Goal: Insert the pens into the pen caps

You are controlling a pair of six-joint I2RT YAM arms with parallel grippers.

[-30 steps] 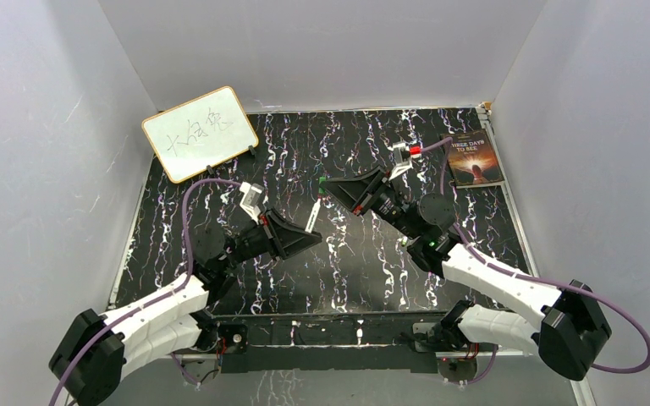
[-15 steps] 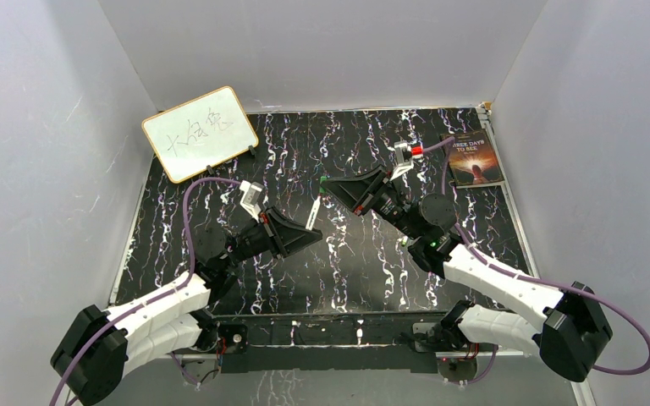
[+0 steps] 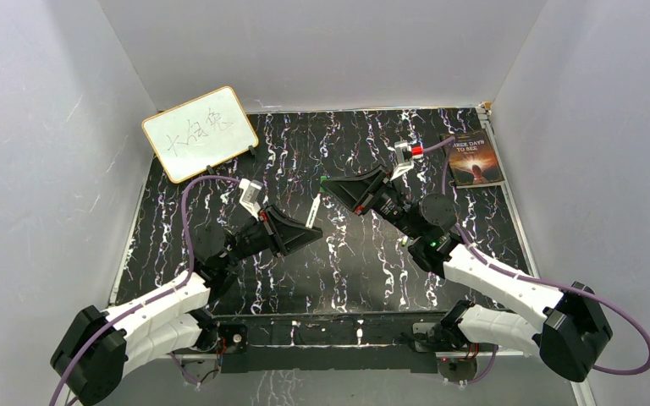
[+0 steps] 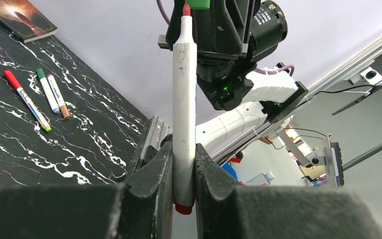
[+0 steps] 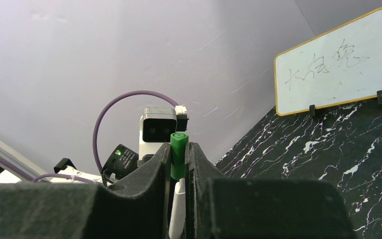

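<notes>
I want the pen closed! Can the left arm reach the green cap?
Probably yes. The pen in the left gripper has its tip beside the green cap held by the right gripper; nothing between.

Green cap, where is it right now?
In the right wrist view the green cap sits clamped in the right gripper. In the top view that is over the middle of the table, close to the red tip of the pen in the left gripper.
</notes>
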